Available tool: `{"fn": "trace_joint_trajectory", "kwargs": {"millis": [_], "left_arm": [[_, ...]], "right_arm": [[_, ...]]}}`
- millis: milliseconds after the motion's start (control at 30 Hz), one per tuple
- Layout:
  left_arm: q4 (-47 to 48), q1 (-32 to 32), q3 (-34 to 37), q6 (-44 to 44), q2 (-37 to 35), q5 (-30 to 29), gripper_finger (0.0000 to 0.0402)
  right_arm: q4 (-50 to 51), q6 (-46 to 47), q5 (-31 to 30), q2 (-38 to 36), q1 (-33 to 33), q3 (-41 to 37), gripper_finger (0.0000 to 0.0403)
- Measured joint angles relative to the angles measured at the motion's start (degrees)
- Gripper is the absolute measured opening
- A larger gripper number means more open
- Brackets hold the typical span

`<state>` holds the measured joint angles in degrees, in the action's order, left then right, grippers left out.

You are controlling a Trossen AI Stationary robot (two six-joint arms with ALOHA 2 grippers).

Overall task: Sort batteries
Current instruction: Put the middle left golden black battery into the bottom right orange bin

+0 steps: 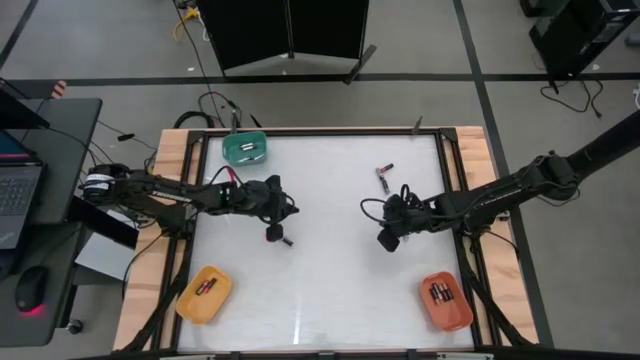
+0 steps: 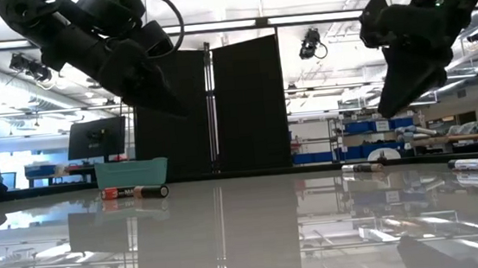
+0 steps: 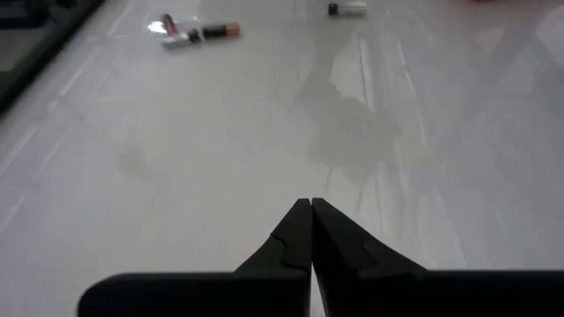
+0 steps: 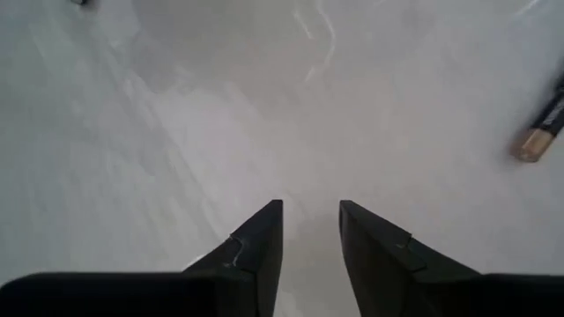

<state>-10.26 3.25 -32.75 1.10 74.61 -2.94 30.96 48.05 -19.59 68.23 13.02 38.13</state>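
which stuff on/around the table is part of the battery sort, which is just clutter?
Job:
- loose batteries, one more
- green tray, yellow tray, orange tray
- left gripper, shut, empty
- right gripper, open

Clutter:
- laptop
- mouse
- cables

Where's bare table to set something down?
Free: the wide front strip between the yellow tray and orange tray, and the centre between the left gripper and right gripper. Crowded: the loose batteries at the back right, and around the green tray.

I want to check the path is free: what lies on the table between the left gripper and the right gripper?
In the high view, only bare white table lies between the left gripper and the right gripper. One battery lies right beside the left gripper.
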Motion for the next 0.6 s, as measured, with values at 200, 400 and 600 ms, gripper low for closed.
{"fn": "trace_joint_trajectory", "kwargs": {"millis": [200,400,600], "left_arm": [[4.2,-0.9,0.0,-0.3,0.0,2.8,0.0013],[5.0,-3.2,0.0,-0.2,0.0,2.2,0.0013],[3.8,-3.7,0.0,-0.5,0.0,2.0,0.0013]], "right_arm": [[1.9,3.3,1.7,0.0,0.0,0.0,0.0142],[15.3,16.7,4.5,0.0,-0.6,0.0,0.0149],[22.9,23.1,6.4,0.0,-1.8,0.0,0.0150]]}}
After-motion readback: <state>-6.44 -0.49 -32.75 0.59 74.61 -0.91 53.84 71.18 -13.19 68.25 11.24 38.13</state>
